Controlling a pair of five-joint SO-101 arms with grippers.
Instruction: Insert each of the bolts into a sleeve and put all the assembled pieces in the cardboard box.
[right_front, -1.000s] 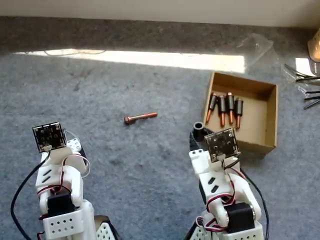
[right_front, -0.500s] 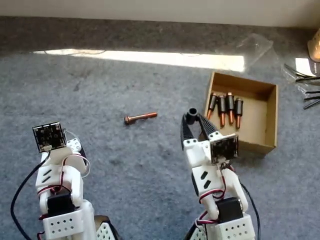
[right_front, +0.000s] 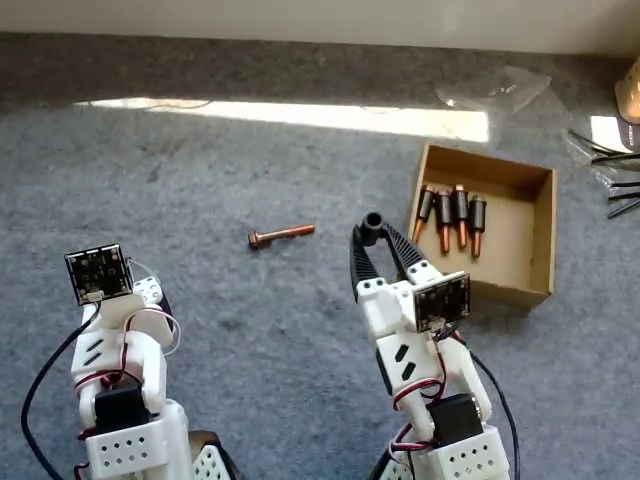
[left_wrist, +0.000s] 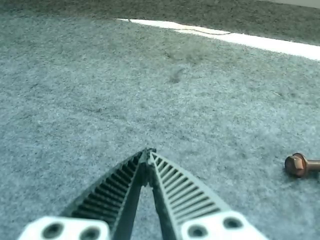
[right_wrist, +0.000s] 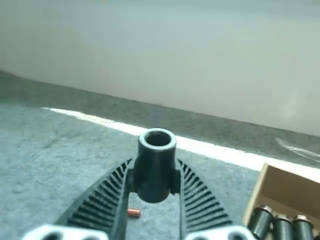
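Right wrist view: my right gripper (right_wrist: 155, 176) clamps a black cylindrical sleeve (right_wrist: 156, 165) upright, bore upward.
The lone copper hex-head bolt (right_front: 281, 235) lies flat on the grey carpet (right_front: 200, 170) off this gripper's left side. The open cardboard box (right_front: 490, 160), holding four assembled pieces (right_front: 450, 215), sits just to its right. I judge the risks are the sleeve tilting between the ribbed jaws, or a rightward swing clipping the box wall. Open carpet lies ahead and leftward. My left gripper (left_wrist: 148, 155) is closed on nothing, with the bolt off to its right.
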